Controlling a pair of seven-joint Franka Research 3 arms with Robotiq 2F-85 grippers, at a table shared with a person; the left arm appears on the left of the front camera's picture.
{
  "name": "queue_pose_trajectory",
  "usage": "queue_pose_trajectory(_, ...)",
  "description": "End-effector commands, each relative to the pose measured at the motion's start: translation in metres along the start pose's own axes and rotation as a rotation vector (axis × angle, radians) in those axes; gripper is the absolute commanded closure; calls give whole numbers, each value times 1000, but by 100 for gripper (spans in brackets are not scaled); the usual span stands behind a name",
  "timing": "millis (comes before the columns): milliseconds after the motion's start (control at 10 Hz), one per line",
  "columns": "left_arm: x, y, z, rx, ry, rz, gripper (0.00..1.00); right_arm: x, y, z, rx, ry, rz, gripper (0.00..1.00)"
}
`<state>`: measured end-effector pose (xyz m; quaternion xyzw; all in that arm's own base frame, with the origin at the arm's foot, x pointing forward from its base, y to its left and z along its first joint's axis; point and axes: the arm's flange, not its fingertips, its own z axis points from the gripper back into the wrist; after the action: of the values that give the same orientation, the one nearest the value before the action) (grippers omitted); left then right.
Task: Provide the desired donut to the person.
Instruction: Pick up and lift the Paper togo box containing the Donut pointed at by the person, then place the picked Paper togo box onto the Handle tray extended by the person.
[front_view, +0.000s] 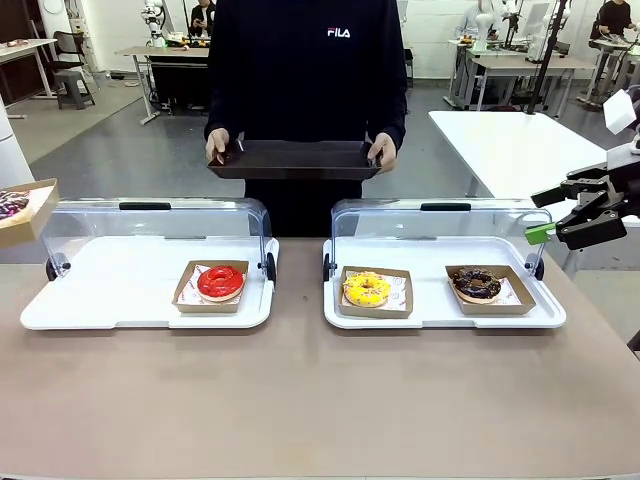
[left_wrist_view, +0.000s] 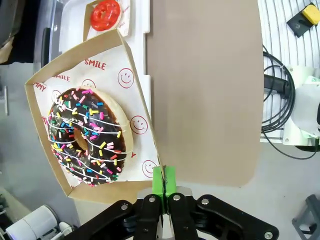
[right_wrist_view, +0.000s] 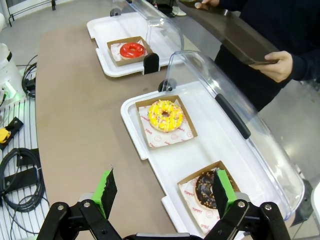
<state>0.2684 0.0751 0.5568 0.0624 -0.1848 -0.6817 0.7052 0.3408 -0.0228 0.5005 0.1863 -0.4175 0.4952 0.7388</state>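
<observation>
My left gripper (left_wrist_view: 164, 180) is shut on the rim of a cardboard box (left_wrist_view: 45, 95) holding a chocolate donut with coloured sprinkles (left_wrist_view: 87, 137). That box (front_view: 25, 205) hangs at the far left, above the table's edge. The person (front_view: 305, 60) stands at the far side, both hands gripping a dark tray (front_view: 295, 160). A red donut (front_view: 220, 283) sits on the left white tray. On the right white tray lie a yellow donut (front_view: 367, 289) and a chocolate donut (front_view: 477, 285). Over the table's right edge, my right gripper (front_view: 548, 215) hangs open and holds nothing, with its fingers (right_wrist_view: 105, 192) spread wide.
Both white trays (front_view: 120, 300) (front_view: 430, 318) have clear lids (front_view: 150, 225) (front_view: 440, 225) standing open at the back. Bare brown table lies in front of them. A white table (front_view: 510, 150) stands at the back right. Cables (right_wrist_view: 20, 175) lie on the ribbed metal base beside the table.
</observation>
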Motion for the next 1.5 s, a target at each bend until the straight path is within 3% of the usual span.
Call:
queue_pose_trajectory(0,-4,2,1,18,17,15,100,0,-3,-3,5,-31,9,0)
queue_pose_trajectory(1400,-4,2,1,18,17,15,100,0,-3,-3,5,-31,9,0)
